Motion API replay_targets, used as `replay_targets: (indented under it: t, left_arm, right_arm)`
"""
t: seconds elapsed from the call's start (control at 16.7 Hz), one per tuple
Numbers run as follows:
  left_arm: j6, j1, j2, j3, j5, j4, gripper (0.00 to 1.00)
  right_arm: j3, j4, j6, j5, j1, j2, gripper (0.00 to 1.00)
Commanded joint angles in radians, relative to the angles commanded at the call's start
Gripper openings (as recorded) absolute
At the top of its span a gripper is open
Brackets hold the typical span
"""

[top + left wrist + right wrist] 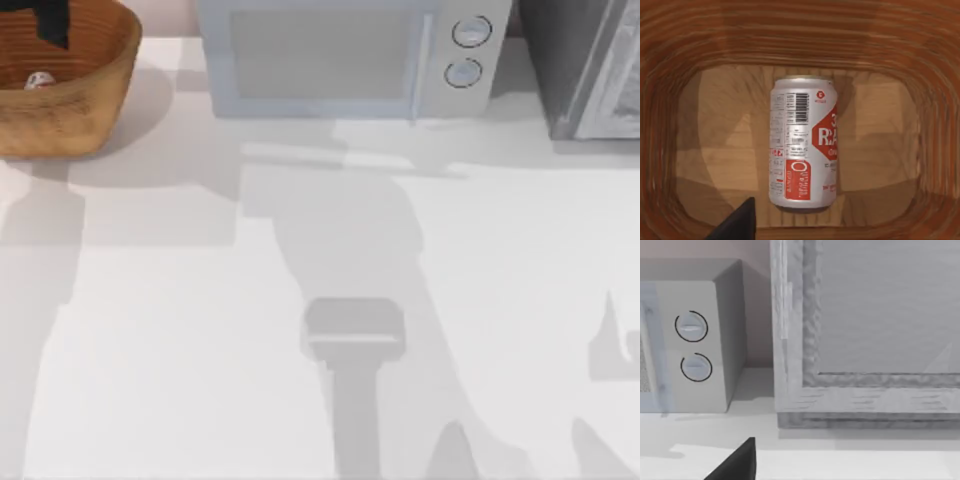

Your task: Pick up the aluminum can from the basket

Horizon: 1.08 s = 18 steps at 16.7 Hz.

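The basket (95, 95) is a round woven wicker bowl at the table's far left corner. The aluminum can (802, 142) lies on its side on the basket's floor, silver with red label panels and a barcode. In the top view the aluminum can (38, 80) is a small pale spot inside the bowl. My left gripper (50, 20) hangs over the basket, above the can and apart from it. One of its dark fingers (737, 222) stands off to the side of the can, with nothing held. One dark finger (737, 462) of my right gripper shows above the table.
A pale grey microwave (345, 55) stands at the back middle, its two dials (692, 345) facing my right wrist camera. A grey cabinet (590, 65) stands at the back right. The white tabletop (200, 330) carries the arms' shadows.
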Motion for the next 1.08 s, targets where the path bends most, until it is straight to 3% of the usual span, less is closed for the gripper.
replay_targets:
  t: [0.48,1.08]
  left_arm:
    - [0.069,0.032,0.302,0.379,0.023,-0.215,1.00]
    - [0.073,0.027,0.329,0.416,0.024,-0.226,1.00]
  right_arm:
    - [0.000,0.000,0.000,0.000,0.000,0.000,1.00]
    - [0.000,0.000,0.000,0.000,0.000,0.000,1.00]
